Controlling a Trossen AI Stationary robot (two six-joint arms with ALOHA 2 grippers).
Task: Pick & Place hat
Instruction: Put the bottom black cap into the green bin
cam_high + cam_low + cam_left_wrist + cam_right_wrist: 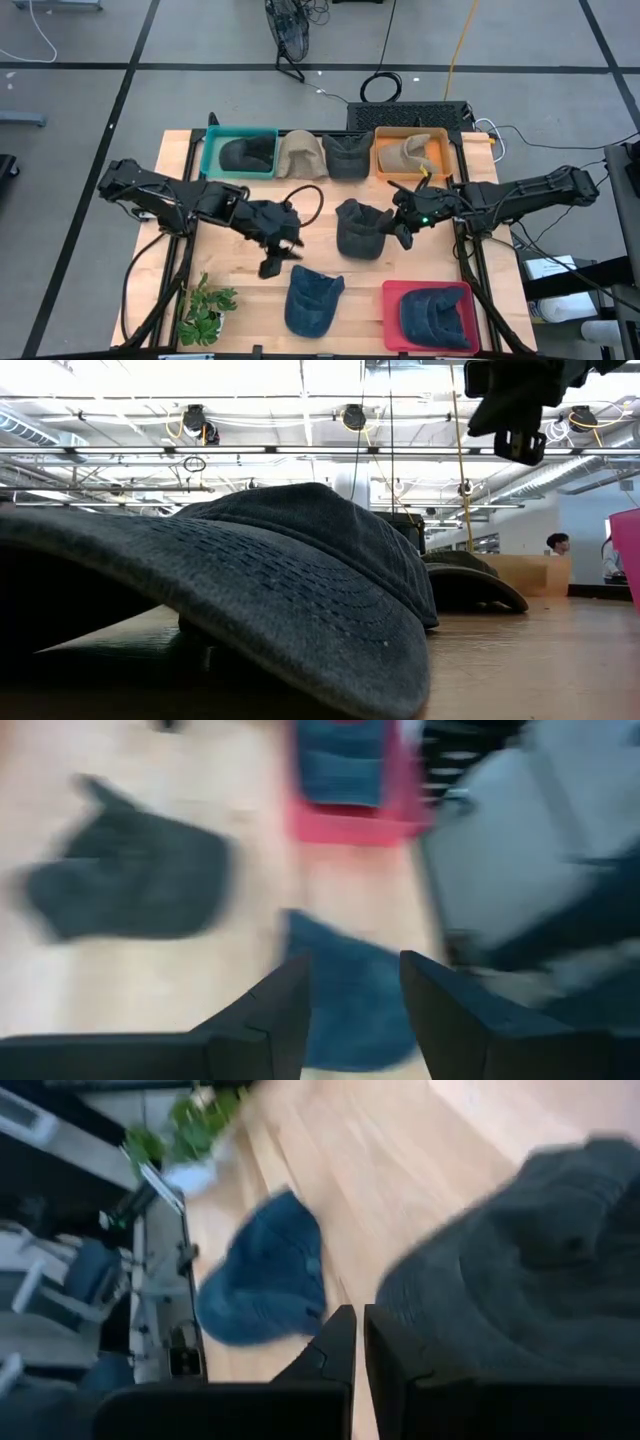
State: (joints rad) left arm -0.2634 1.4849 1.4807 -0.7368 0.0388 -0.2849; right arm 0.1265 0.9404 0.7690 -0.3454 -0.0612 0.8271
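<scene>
A dark grey hat (360, 230) lies on the wooden table's middle; the right wrist view also shows it (530, 1270). A blue hat (312, 298) rests nearer the front edge and fills the low view (250, 580). My left gripper (275, 255) hangs open to the left of both hats, above the table. Its fingers (355, 1010) stand behind and left of the blue hat (350, 1020) with nothing between them. My right gripper (405, 228) is shut (358, 1345) and hovers just right of the dark grey hat.
Along the far edge stand a teal bin (212, 150) with a dark hat, a beige hat (300, 155), a dark hat (347, 155) and an orange bin (440, 150) with a tan hat. A red bin (392, 318) holds a blue hat at front right. A plant (205, 310) sits front left.
</scene>
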